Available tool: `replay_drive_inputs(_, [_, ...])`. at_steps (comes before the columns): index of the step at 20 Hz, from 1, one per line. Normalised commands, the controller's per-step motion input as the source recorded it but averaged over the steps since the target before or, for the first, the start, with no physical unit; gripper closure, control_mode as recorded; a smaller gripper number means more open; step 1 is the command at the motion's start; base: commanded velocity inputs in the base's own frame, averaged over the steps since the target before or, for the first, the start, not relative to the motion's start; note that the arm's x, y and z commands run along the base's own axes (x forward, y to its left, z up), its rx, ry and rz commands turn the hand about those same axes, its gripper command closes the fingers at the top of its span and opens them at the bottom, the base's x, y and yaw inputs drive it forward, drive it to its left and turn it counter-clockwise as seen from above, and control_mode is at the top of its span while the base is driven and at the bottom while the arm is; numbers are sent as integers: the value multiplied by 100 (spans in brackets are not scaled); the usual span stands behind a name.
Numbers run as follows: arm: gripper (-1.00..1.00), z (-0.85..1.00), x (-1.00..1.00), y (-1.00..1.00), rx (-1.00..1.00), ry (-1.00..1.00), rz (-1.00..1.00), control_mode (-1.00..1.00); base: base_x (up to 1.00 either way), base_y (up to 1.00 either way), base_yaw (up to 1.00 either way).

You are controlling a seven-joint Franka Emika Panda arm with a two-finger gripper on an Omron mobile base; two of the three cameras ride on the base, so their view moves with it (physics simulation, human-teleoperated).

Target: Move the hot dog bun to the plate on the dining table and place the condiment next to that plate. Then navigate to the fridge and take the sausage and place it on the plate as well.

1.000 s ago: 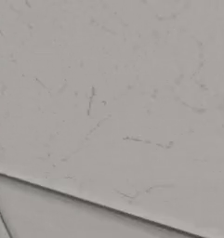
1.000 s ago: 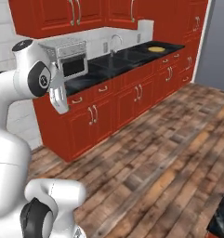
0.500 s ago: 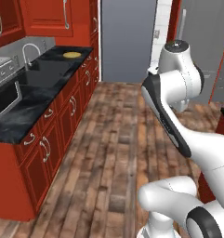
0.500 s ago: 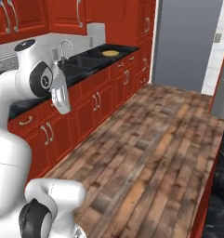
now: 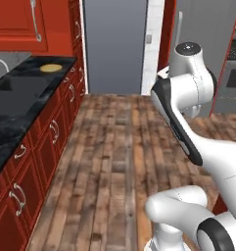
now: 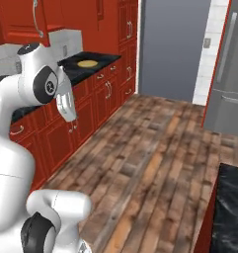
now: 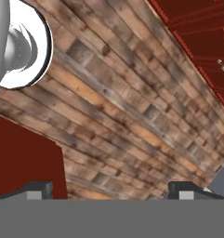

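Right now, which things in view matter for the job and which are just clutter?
Job:
- fridge, ahead on the right
- dining table, black marble corner at lower right
- fingers, open, holding nothing

Lying about:
- yellow-rimmed plate on the black counter
- red cabinets under that counter

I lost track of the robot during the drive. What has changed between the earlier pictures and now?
The base has turned, so both base views swung: the red cabinets and black counter slid aside, and the fridge has come into sight across the wooden floor. That is camera motion, not things moving. The tool stayed open and empty over the floor; the arm kept its folded pose.
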Motion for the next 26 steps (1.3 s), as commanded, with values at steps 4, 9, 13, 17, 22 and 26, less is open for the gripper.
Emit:
replay_drive_inputs(4, [-100,0,0,0,0,0,0,100,100,0,-27])
replay_drive_inputs(9, [-100,0,0,0,0,0,0,100,100,0,-31])
replay_drive_inputs(13, [-100,0,0,0,0,0,0,100,100,0,-34])
replay_drive_inputs(17, [-100,0,0,0,0,0,0,100,100,-3,-34])
replay_drive_inputs(22, [-100,0,0,0,0,0,0,100,100,-7,-31])
replay_drive_inputs(26, [-100,0,0,0,0,0,0,100,100,-23,-26])
